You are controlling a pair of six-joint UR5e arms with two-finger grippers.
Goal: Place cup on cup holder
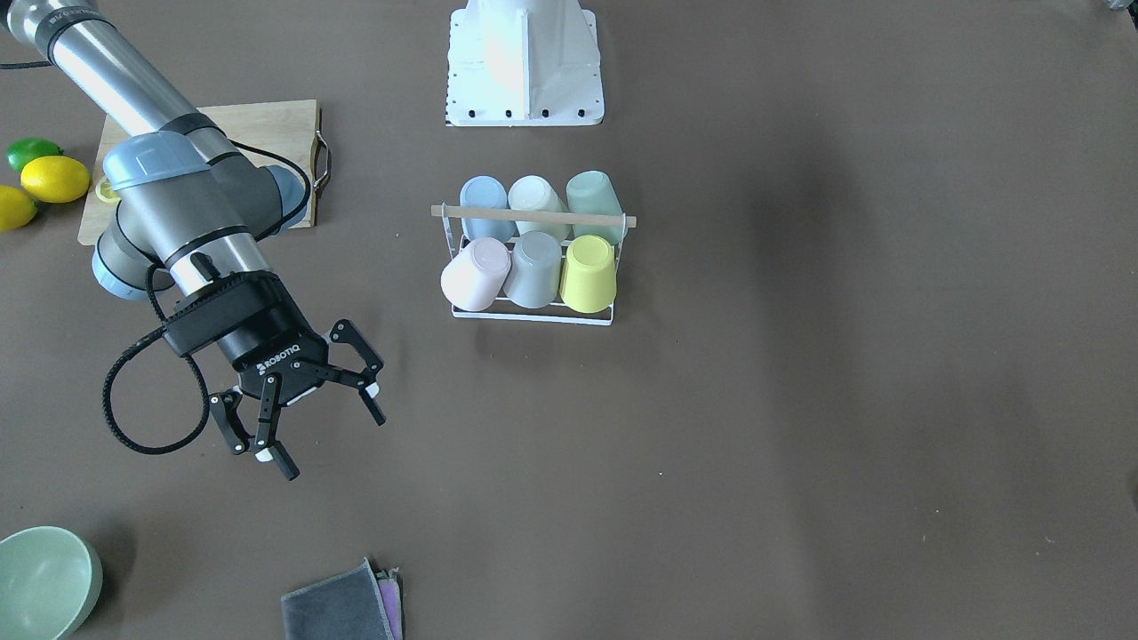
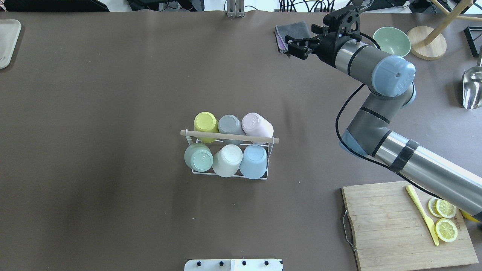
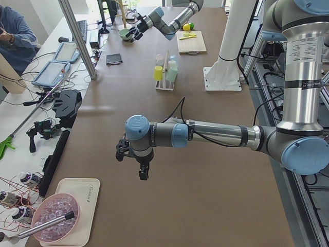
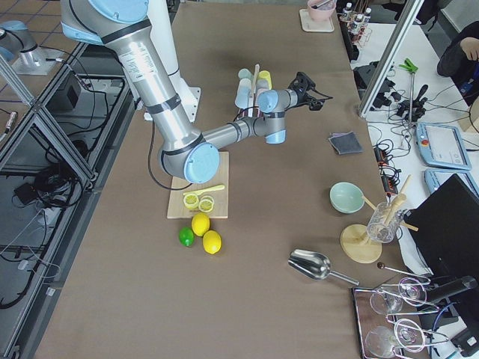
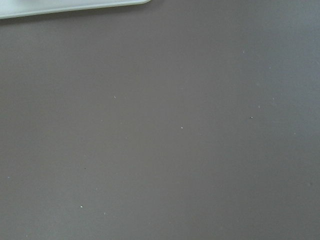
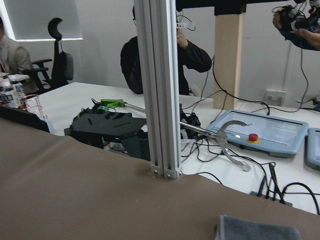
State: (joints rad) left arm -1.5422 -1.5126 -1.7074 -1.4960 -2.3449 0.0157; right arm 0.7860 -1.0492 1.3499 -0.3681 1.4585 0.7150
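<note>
Mid-worktop (image 1: 800, 400): cup holder (image 1: 533, 216), in front of the robot base. Six cups upside down on it, two rows of three. The pink cup (image 1: 476, 274) at a row end leans outward. Empty right end effector (image 1: 333, 444), fingers spread wide, well apart from the holder, near grey cloth (image 1: 338, 609). Over bare worktop, left end effector (image 3: 134, 163); its spread cannot be told.

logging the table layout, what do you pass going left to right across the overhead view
white tray → cup holder → grey cloth → green bowl → wooden stand base → metal scoop
</note>
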